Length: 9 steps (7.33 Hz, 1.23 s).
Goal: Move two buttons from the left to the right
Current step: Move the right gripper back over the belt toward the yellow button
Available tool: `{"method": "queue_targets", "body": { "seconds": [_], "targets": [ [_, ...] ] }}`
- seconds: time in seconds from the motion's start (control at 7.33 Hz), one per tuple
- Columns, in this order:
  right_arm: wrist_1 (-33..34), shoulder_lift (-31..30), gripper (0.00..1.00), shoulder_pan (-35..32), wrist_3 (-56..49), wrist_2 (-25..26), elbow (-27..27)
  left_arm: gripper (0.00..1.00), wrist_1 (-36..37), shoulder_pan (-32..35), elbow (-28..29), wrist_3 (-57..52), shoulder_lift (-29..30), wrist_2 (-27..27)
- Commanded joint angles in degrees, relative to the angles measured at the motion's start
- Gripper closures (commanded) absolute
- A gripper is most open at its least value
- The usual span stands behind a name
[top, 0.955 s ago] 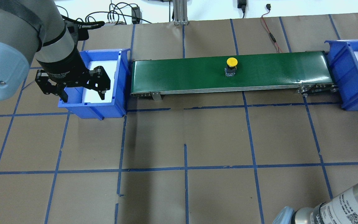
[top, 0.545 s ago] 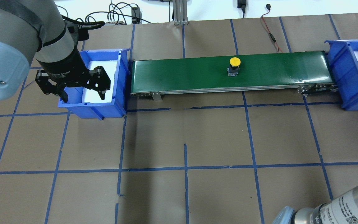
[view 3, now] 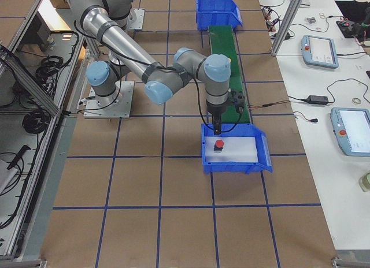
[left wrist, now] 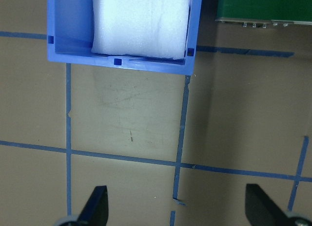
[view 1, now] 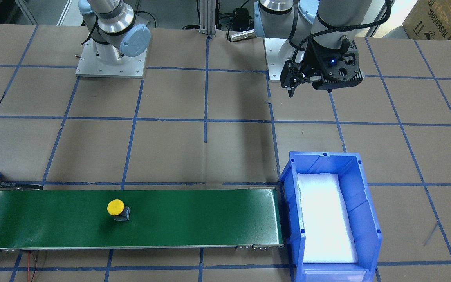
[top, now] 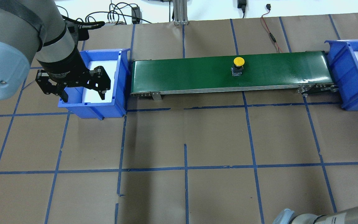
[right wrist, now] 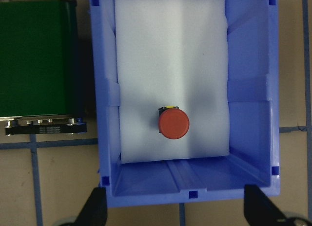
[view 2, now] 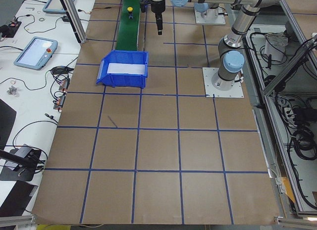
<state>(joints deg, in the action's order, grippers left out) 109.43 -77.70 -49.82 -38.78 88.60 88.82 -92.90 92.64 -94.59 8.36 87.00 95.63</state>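
Yellow-capped button (top: 238, 62) stands on belt (top: 182, 74), red-capped button (right wrist: 174, 122) on foam (right wrist: 170, 50); left gripper (left wrist: 178, 210) and right gripper (right wrist: 175, 209) splayed, empty.

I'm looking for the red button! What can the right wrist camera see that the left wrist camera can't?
Only the right wrist view shows the red button, sitting in the right bin. Only the left wrist view shows the left bin, with no button in the part seen. Both show white foam in a bin, an end of the green belt, and an open gripper: the right gripper and the left gripper.
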Motion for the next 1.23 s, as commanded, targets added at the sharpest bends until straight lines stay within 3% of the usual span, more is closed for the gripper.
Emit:
{"method": "queue_targets", "body": {
  "seconds": [0.0,0.27,0.41,1.09],
  "targets": [
    [-0.98,-1.41,0.0,-13.2,9.01,0.69,-0.14,0.0,0.0,0.0,0.01,-0.01,0.01,0.0],
    [-0.8,1.74,0.0,-21.94,19.67,0.61,-0.06,0.0,0.0,0.0,0.01,-0.01,0.01,0.0],
    [-0.01,6.37,0.0,-24.77,20.92,0.35,0.21,0.0,0.0,0.0,0.01,-0.01,0.01,0.0],
    [3.77,7.47,0.0,-25.15,20.67,0.26,5.13,0.0,0.0,0.0,0.02,-0.01,-0.08,0.0]
  ]
}}
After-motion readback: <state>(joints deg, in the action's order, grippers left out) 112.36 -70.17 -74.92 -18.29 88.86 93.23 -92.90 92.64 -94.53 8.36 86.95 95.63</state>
